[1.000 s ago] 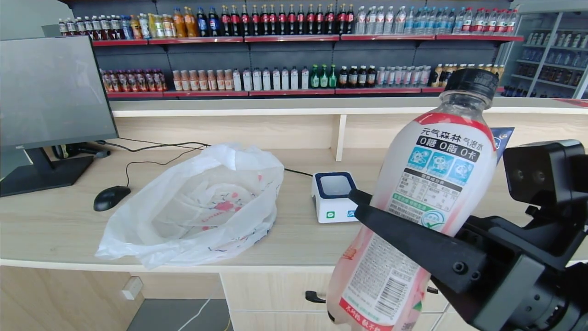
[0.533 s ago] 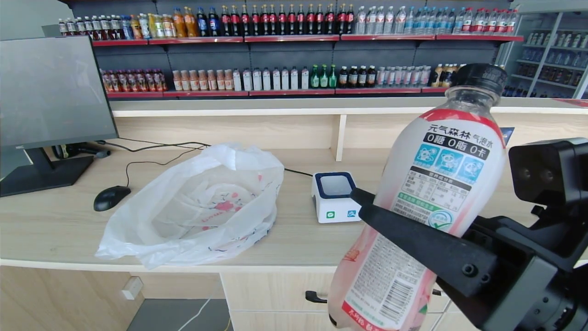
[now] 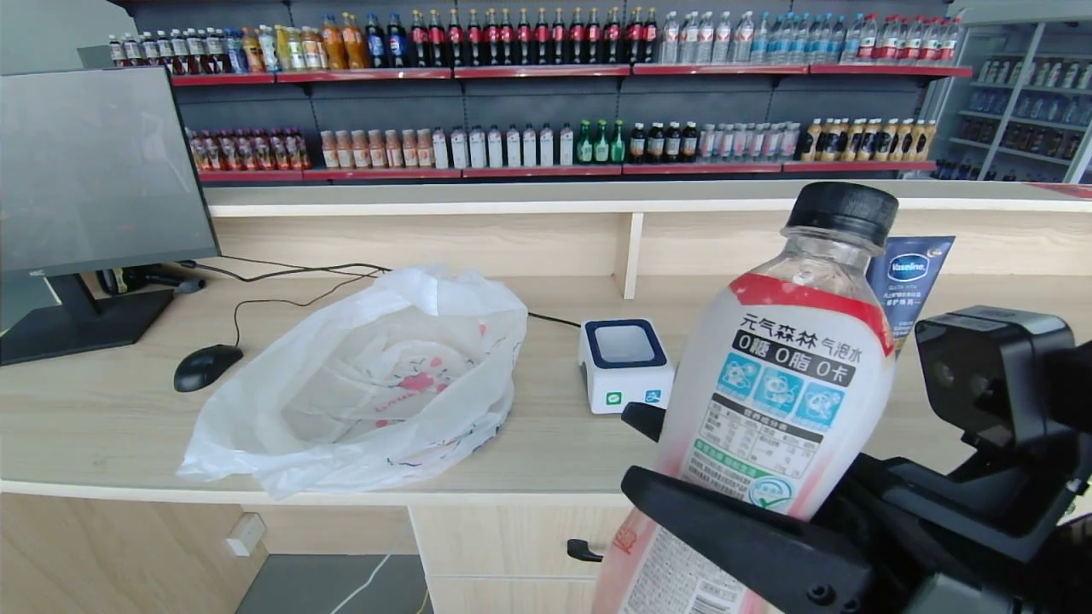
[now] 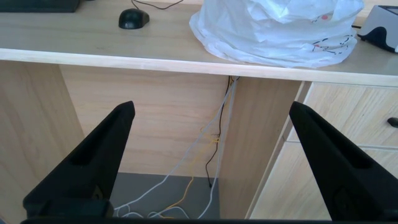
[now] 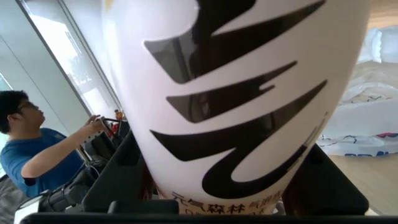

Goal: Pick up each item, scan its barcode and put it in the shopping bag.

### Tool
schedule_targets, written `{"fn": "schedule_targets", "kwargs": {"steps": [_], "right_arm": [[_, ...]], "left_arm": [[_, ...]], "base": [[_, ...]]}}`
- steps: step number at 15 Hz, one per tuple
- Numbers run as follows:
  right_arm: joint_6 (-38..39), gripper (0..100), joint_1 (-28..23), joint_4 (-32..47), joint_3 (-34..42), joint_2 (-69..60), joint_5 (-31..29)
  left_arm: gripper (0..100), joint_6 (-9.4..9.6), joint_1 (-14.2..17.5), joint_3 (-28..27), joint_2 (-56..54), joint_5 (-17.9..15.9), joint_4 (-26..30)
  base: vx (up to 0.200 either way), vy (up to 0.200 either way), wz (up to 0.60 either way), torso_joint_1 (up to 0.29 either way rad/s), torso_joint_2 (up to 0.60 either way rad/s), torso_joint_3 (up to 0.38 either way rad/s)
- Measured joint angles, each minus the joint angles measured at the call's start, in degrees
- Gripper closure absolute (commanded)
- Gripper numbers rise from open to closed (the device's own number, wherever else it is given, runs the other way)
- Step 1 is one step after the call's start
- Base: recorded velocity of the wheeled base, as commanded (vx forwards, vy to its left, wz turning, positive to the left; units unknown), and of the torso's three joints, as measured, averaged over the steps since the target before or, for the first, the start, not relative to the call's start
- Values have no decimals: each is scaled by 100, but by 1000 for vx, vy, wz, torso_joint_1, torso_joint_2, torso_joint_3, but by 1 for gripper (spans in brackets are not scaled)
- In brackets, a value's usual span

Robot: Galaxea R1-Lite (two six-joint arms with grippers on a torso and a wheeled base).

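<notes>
right gripper (image 3: 653,452) clamped mid-body on drink bottle (image 3: 785,375), held near barcode scanner (image 3: 624,365), likely for scanning | left gripper (image 4: 211,111) apart, below table (image 3: 102,409) edge

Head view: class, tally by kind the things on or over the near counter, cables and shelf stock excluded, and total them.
Monitor: 1
Mouse: 1
Shopping bag: 1
Scanner: 1
Bottle, in the right gripper: 1
Blue pack: 1
Dark item by the monitor's foot: 1
Total: 7
</notes>
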Motion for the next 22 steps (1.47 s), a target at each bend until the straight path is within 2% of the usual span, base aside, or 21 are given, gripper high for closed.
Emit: {"fn": "schedule_targets", "kwargs": {"steps": [7, 9, 12, 14, 16, 18, 22], "right_arm": [[-1529, 100, -77, -2, 190, 90, -154], [-2041, 100, -210, 4, 221, 184, -435], [-2599, 100, -330, 0, 199, 252, -1402], [-2984, 100, -540, 0, 191, 273, -1770], [-3154, 100, -833, 1, 227, 276, -1863], [-3179, 100, -1191, -2, 213, 265, -1879], [-3168, 100, -1434, -11, 194, 243, -1874]], "left_arm": [[0, 28, 0, 0, 0, 0, 2], [0, 28, 0, 0, 0, 0, 2], [0, 26, 0, 0, 0, 0, -2], [0, 26, 0, 0, 0, 0, 0], [0, 17, 0, 0, 0, 0, 2], [0, 0, 0, 0, 0, 2, 0], [0, 0, 0, 0, 0, 0, -2]], "base": [[0, 0, 0, 0, 0, 0], [0, 0, 0, 0, 0, 0], [0, 0, 0, 0, 0, 0], [0, 0, 0, 0, 0, 0], [0, 0, 0, 0, 0, 0], [-200, 0, 0, 5, 2, 2], [-50, 0, 0, 5, 1, -2]]}}
